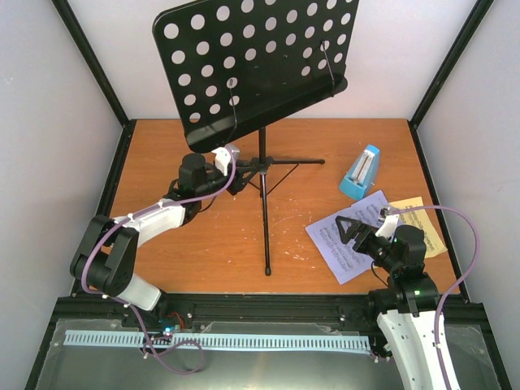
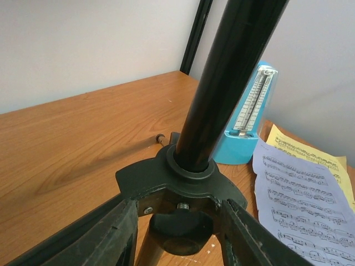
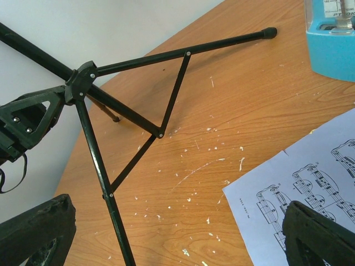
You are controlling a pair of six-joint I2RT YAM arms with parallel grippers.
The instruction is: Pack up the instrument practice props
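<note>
Jaws on my left gripper [image 1: 237, 175] straddle the stand [image 1: 260, 61] at its hub [image 2: 177, 180], with 1 finger [image 2: 119, 235] on either side of the knob [image 2: 180, 230] beneath. I cannot tell whether they are clamped or only flanking it. I judge this low spot is chosen because the 3 legs [image 3: 94, 155] meet there, so it is the place to steady or fold the tripod. The stand is upright mid-table [image 1: 203, 244] with its legs spread, and nothing is packed yet. To its right the metronome [image 1: 360, 173] stands upright, just beside the pages. Nearer me, my right gripper [image 1: 351, 230] hovers over the white page [image 1: 345, 262], jaws spread wide and empty, which suits coming down on thin paper. The yellow page [image 1: 418, 207] lies furthest right, partly under the white one.
</note>
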